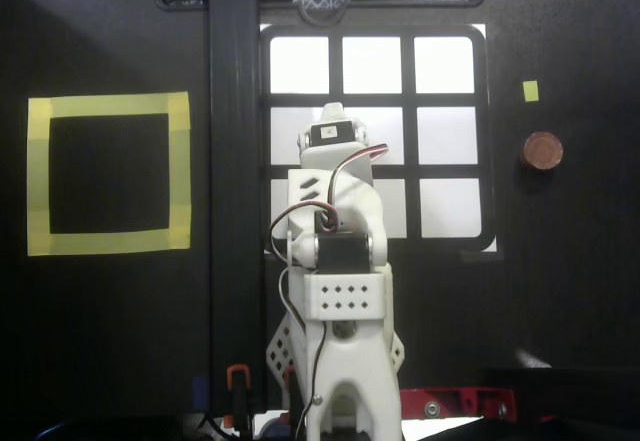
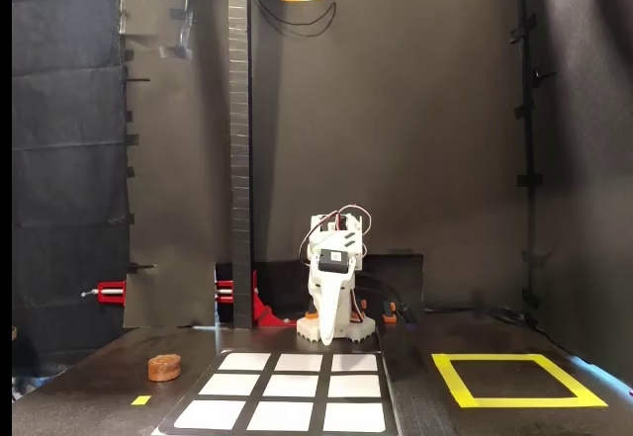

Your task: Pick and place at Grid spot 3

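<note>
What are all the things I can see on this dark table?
Disc: one, brown, right of the grid in the overhead view, apart from it.
Grid: one, black frame with nine white cells, all empty; top-right cell is the target.
Tape square: one, yellow outline, far left in the overhead view.
Tape bit: one, small, yellow, above the disc.
Post: one, black, upright.
Clamp: red, behind.
Arm: one, white, folded over the grid's lower left; gripper points mostly forward.
</note>
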